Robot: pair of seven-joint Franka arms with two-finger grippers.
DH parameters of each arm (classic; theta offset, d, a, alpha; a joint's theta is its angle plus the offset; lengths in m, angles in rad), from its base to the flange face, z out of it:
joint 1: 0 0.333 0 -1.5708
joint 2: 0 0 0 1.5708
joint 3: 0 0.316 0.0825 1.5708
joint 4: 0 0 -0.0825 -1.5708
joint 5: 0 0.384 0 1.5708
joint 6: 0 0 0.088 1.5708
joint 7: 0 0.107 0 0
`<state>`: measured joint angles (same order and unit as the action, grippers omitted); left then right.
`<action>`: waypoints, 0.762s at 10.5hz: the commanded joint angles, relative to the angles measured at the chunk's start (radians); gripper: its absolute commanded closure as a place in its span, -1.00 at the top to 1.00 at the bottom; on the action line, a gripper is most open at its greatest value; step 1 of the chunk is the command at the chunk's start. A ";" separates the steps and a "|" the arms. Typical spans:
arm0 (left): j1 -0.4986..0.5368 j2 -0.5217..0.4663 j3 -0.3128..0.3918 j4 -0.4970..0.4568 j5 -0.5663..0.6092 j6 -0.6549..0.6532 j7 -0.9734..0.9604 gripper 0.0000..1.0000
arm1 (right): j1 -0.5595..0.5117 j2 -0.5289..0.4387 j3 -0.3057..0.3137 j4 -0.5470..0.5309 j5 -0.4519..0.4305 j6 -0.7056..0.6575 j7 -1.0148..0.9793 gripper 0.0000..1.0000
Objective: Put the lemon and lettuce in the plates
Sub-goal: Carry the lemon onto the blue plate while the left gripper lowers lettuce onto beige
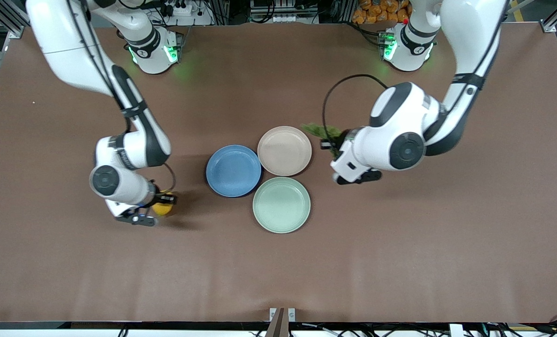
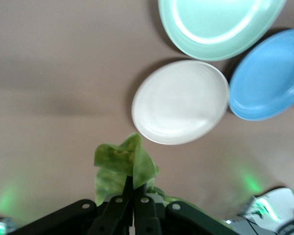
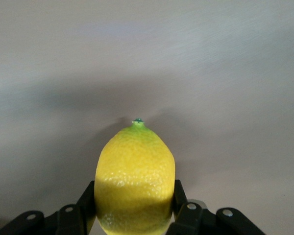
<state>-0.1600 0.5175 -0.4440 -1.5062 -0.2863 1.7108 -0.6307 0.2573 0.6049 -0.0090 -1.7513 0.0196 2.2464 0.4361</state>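
My right gripper [image 1: 162, 204] is shut on the yellow lemon [image 1: 163, 209], just above the brown table toward the right arm's end, beside the blue plate [image 1: 233, 170]. In the right wrist view the lemon [image 3: 135, 181] sits between the fingers [image 3: 180, 196]. My left gripper [image 1: 335, 140] is shut on the green lettuce leaf [image 1: 319, 131], held over the table beside the beige-pink plate [image 1: 284, 150]. In the left wrist view the lettuce [image 2: 122, 164] hangs from the closed fingertips [image 2: 143, 188], with the beige-pink plate [image 2: 180, 102] and the blue plate [image 2: 268, 78] ahead.
A pale mint-green plate [image 1: 281, 204] lies nearer the front camera, touching the other two; it also shows in the left wrist view [image 2: 218, 22]. The brown table [image 1: 400, 243] is bare elsewhere. Both arm bases stand at the table's back edge.
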 commanded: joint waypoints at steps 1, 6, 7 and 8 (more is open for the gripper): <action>-0.057 0.045 0.002 -0.005 -0.030 0.071 -0.088 -1.00 | 0.090 -0.034 -0.003 0.018 0.014 -0.044 0.137 -1.00; -0.148 0.116 0.010 -0.009 0.012 0.170 -0.178 -1.00 | 0.275 -0.043 -0.002 0.016 0.019 -0.042 0.352 -1.00; -0.148 0.148 0.010 -0.018 0.012 0.202 -0.179 -1.00 | 0.301 -0.040 -0.002 0.016 0.025 -0.039 0.393 -1.00; -0.154 0.176 0.010 -0.037 0.012 0.257 -0.181 -1.00 | 0.331 -0.037 -0.002 0.016 0.037 -0.039 0.418 -1.00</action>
<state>-0.3093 0.6511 -0.4369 -1.5306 -0.2926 1.9079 -0.7885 0.5557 0.5790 -0.0042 -1.7228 0.0268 2.2068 0.8134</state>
